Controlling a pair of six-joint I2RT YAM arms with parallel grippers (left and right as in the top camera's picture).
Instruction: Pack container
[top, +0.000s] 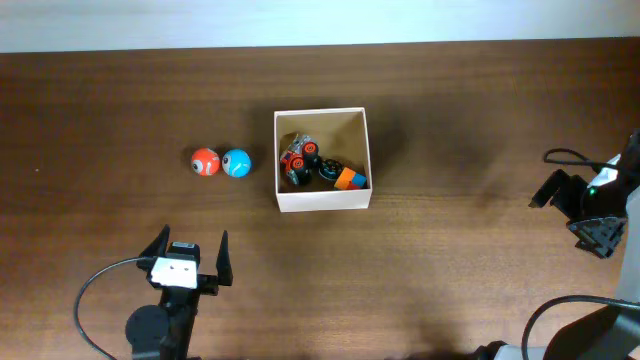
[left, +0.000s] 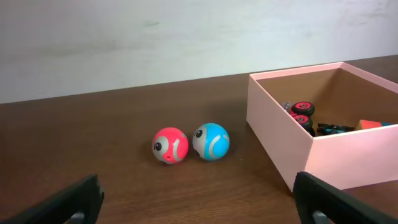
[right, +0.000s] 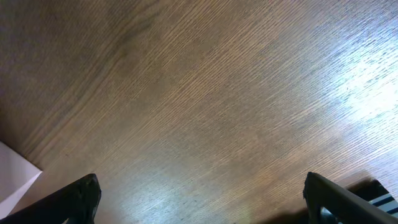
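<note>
- Dark wood-grain desk (top: 450, 90) carries everything, and the container (top: 322, 198) sits near its middle, open side up.
- Inside the container, a red-and-black wheeled toy (top: 297, 160) and an orange-and-blue block (top: 350, 179) crowd the half nearer the robot. The far half shows bare tan floor.
- Outside the container, on its left, lie the blue ball (top: 236, 162) and beyond it the red ball (top: 205, 161), the pair just beside each other, perhaps touching.
- The left fingers (top: 224, 255) are spread wide and hold nothing. They sit nearer the robot than the container, below the balls in the overhead view.
- The right fingers (right: 68, 199) are likewise wide apart and empty, well off to the container's right.
- Likely step: fetch a ball with the left arm.
  - Take the blue ball first.
  - Close the fingers across the row, not along it, so the red ball is not nudged rolling.
  - Release over the bare far half.
- The left wrist view best shows the wall height of the container and the balls' eye markings.
- Only the overhead view shows how the floor of the container is filled.
- The right wrist view gives only desk grain, a pale corner I cannot identify and a black striped thing at lower right.
</note>
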